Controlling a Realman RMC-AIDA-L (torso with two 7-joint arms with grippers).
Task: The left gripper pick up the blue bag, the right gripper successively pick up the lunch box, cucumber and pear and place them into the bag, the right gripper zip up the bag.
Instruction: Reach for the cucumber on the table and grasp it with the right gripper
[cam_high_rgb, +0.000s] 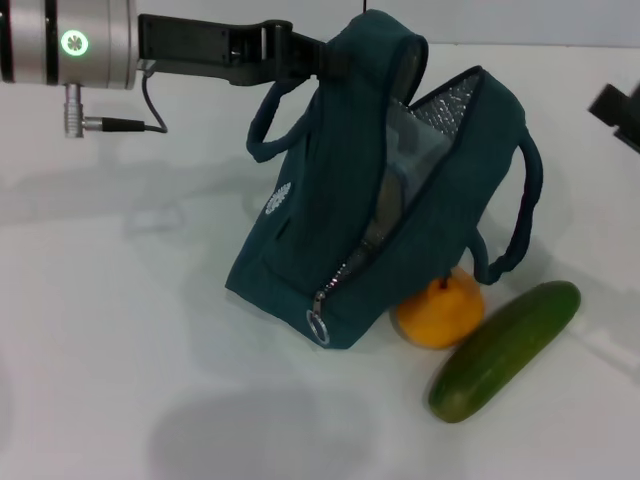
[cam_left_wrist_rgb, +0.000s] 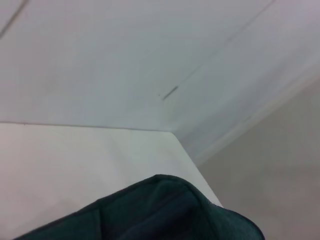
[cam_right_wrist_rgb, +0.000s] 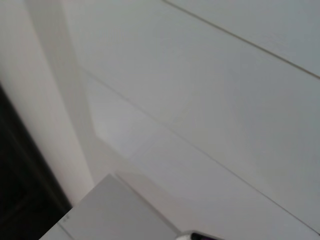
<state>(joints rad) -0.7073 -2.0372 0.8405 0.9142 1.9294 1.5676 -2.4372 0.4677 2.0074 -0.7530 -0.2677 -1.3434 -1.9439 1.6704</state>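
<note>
- Bag first: the blue bag (cam_high_rgb: 330, 200) stands tilted on the white bench (cam_high_rgb: 120, 330), its top held up by the left pincer (cam_high_rgb: 335, 62), whose black fingers close on the fabric at the bag's upper edge.
- Left arm reaches in from the upper left of the head view, its silver wrist (cam_high_rgb: 65, 42) showing a green ring light.
- Bag mouth gapes open along the zipper, with silvery lining visible inside and a pale, clear shape within that may be the lunch box (cam_high_rgb: 415, 150); I cannot tell for sure.
- Zipper pull, a metal ring (cam_high_rgb: 318, 327), hangs at the bag's low front corner, near the bench.
- One loop handle (cam_high_rgb: 272, 125) droops on the bag's left side, the other (cam_high_rgb: 520, 215) hangs on its right.
- Pear (cam_high_rgb: 438, 312) sits on the bench, touching the bag's lower edge and partly tucked under it.
- Cucumber (cam_high_rgb: 505, 350) lies on the bench just beside the pear, slanting up toward the right.
- Right pincer (cam_high_rgb: 620, 110) shows only as a dark piece at the right edge of the head view, well apart from the bag; how far its fingers are spread cannot be told.
- Left wrist view shows a fold of the bag's fabric (cam_left_wrist_rgb: 160, 210) against pale walls.
</note>
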